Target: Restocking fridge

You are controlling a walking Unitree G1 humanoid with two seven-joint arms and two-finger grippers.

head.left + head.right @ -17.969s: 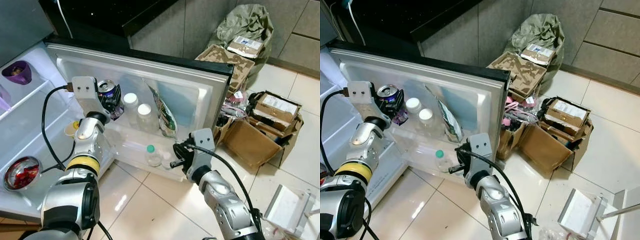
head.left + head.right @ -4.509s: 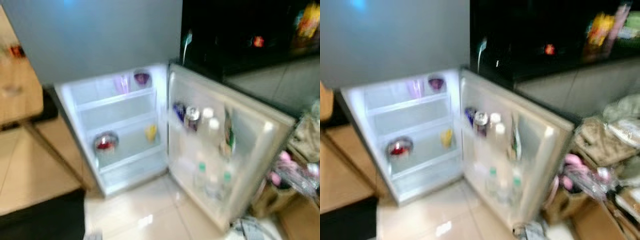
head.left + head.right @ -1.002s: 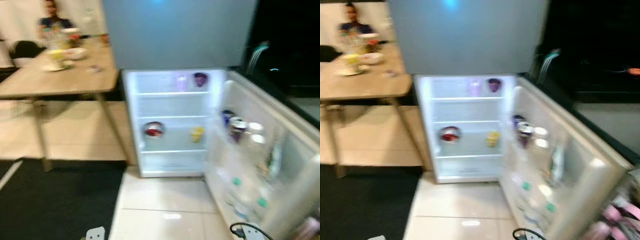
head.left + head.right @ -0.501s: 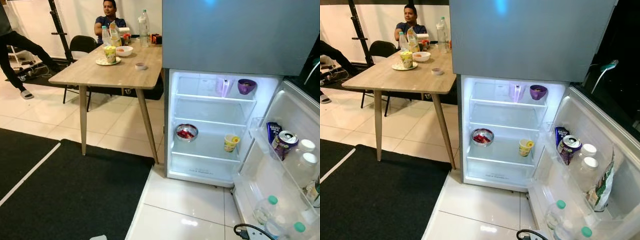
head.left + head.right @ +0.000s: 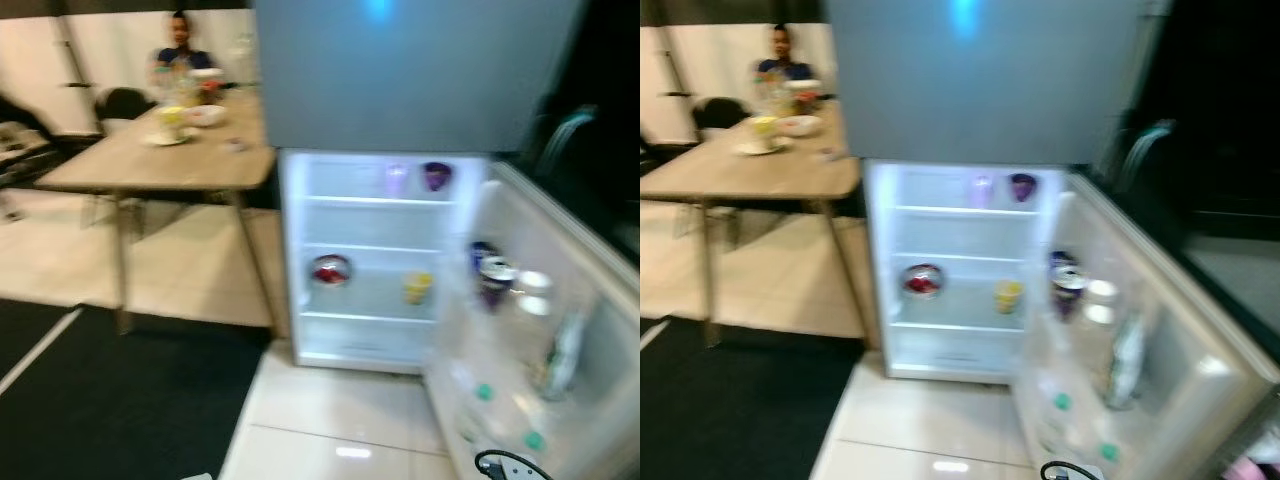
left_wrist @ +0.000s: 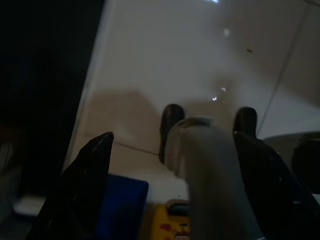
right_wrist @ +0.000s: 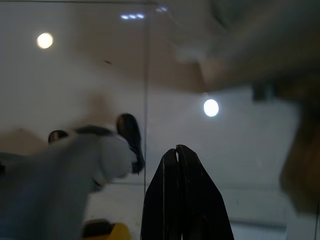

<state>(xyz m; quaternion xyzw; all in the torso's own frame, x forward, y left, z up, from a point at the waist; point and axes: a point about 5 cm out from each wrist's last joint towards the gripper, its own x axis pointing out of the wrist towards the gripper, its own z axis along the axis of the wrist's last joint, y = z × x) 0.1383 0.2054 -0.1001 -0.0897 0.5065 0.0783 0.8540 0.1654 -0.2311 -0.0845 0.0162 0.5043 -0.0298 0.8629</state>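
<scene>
Left eye view showed a grey fridge [image 5: 400, 260] standing open, blurred. Left claw [image 6: 175, 185] was released, right claw [image 7: 182, 200] clenched empty. The robot was turning right, away from the wooden table [image 5: 160, 160].

No text, label or brand is legible on the blurred open fridge [image 5: 380, 260] (door cans [image 5: 493, 281] included).

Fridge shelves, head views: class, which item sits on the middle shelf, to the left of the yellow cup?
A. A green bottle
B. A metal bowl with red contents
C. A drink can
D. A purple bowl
B. The metal bowl with red contents sits on the middle shelf, left of the yellow cup; the purple bowl is on the top shelf.
</scene>
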